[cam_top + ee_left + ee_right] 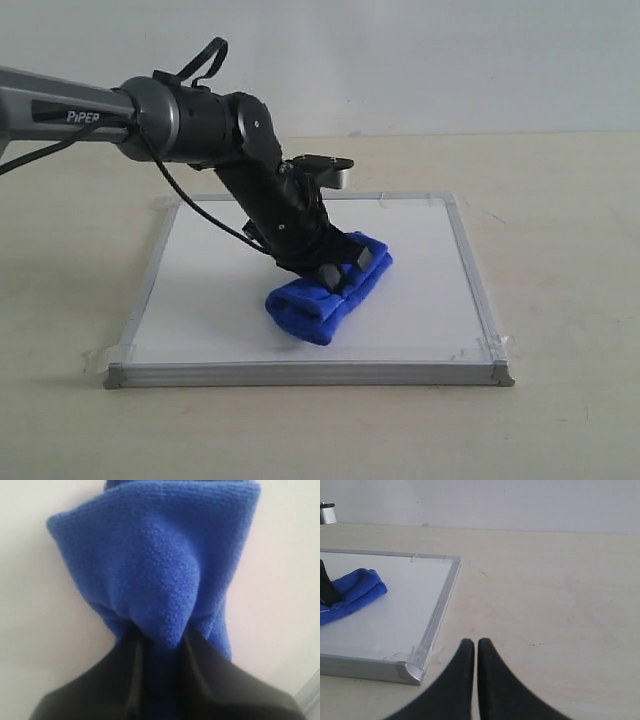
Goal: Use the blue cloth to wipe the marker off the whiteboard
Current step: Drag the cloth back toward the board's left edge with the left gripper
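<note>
Blue cloth (318, 305) is gripped by the left gripper (346, 267) and pressed on the middle of the whiteboard (200, 290), where no red marker is seen uncovered, so wiping is judged nearly done, while the right gripper (471, 652) is seen shut and empty beside the board.

The blue cloth (320, 305) hides the whiteboard (200, 290) under it; the left fingers (90, 695) seem blurred up close.

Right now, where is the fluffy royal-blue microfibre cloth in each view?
Exterior: blue cloth lower middle on the silver-framed white board, pinched by the left claw.
Left wrist: cloth fills the centre.
Right wrist: cloth small, at the picture's edge.
Shared landmark: the board.
</note>
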Robot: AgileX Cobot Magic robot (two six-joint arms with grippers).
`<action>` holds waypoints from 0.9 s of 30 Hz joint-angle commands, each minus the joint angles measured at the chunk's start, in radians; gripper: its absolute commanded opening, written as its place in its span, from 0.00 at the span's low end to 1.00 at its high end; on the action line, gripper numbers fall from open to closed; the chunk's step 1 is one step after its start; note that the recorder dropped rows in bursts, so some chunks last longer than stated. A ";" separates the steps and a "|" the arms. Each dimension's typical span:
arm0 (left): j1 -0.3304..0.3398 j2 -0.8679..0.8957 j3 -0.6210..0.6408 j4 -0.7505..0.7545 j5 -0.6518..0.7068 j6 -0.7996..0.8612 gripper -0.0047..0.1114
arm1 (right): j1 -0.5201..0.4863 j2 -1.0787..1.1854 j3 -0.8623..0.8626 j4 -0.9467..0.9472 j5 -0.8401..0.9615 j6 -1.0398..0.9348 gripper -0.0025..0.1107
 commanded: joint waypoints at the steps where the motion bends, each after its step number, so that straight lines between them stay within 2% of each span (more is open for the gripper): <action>1: 0.043 0.042 0.022 0.284 0.008 -0.283 0.08 | -0.002 -0.005 0.000 -0.009 -0.005 -0.007 0.02; 7: 0.115 0.019 0.022 0.323 0.018 -0.224 0.08 | -0.002 -0.005 0.000 -0.009 -0.005 -0.007 0.02; 9: 0.155 0.012 0.022 0.323 0.022 -0.245 0.08 | -0.002 -0.005 0.000 -0.009 -0.005 -0.007 0.02; 11: 0.234 0.010 0.022 0.323 0.042 -0.285 0.08 | -0.002 -0.005 0.000 -0.009 -0.005 -0.007 0.02; 13: 0.280 -0.004 0.022 0.323 0.063 -0.285 0.08 | -0.002 -0.005 0.000 -0.009 -0.005 -0.007 0.02; 18: 0.311 -0.177 0.026 0.335 0.039 -0.292 0.08 | -0.002 -0.005 0.000 -0.009 -0.005 -0.004 0.02; 22: 0.355 -0.314 0.107 0.335 0.030 -0.304 0.08 | -0.002 -0.005 0.000 -0.009 -0.005 -0.007 0.02; 27: 0.410 -0.457 0.311 0.321 -0.102 -0.344 0.08 | -0.002 -0.005 0.000 -0.009 -0.005 -0.007 0.02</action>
